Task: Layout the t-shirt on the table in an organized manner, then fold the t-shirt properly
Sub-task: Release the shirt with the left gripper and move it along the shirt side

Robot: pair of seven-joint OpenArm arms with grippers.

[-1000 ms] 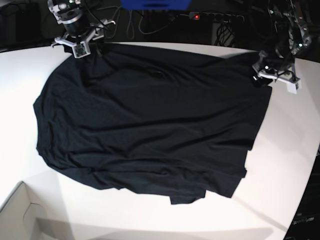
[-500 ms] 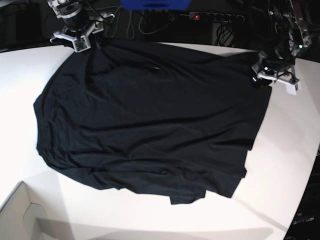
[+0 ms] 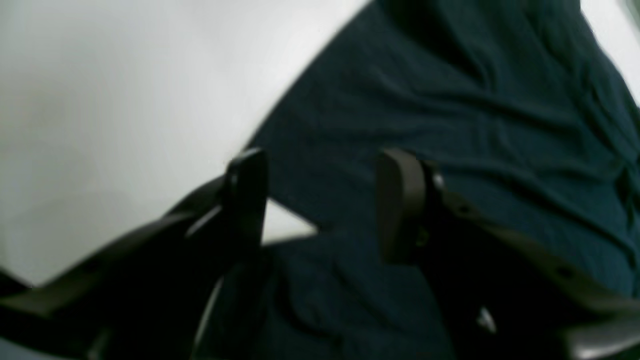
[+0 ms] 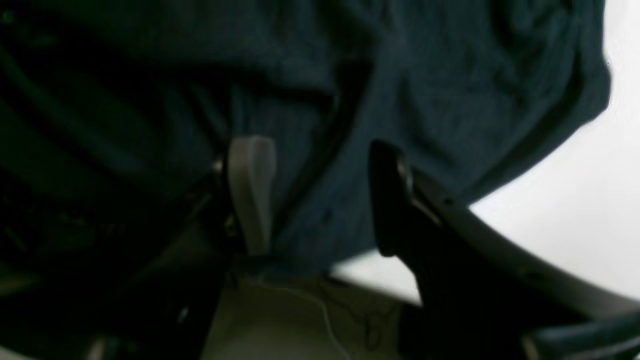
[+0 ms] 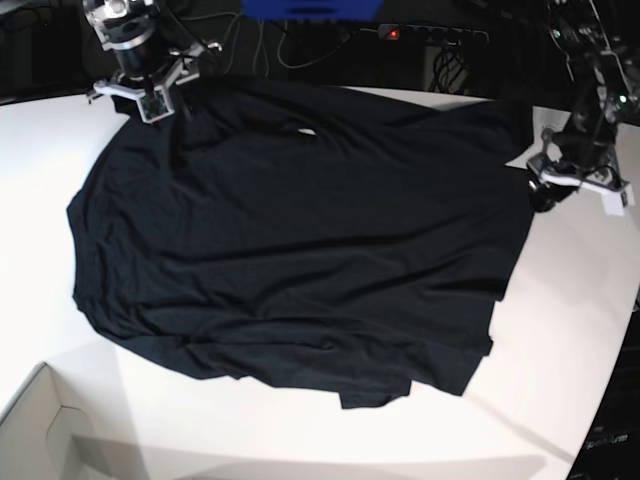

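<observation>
The black t-shirt (image 5: 290,240) lies spread across most of the white desk (image 5: 560,340), its top edge along the far edge and its hem, still rumpled and doubled under, toward the near edge. The right tool (image 5: 143,88) sits at the far corner over the shirt's upper edge, its jaws standing wide with cloth between them but not pinched, as far as the wrist view shows. The left tool (image 5: 575,185) hangs just off the shirt's opposite far corner, jaws likewise wide and holding nothing. To my eye the laying-out is nearly done but not clean. The sensible way on is to take each far corner low and firmly, close fully on a single layer, then draw both outward evenly so the wrinkles pull flat. The bunched hem needs smoothing before any fold.
</observation>
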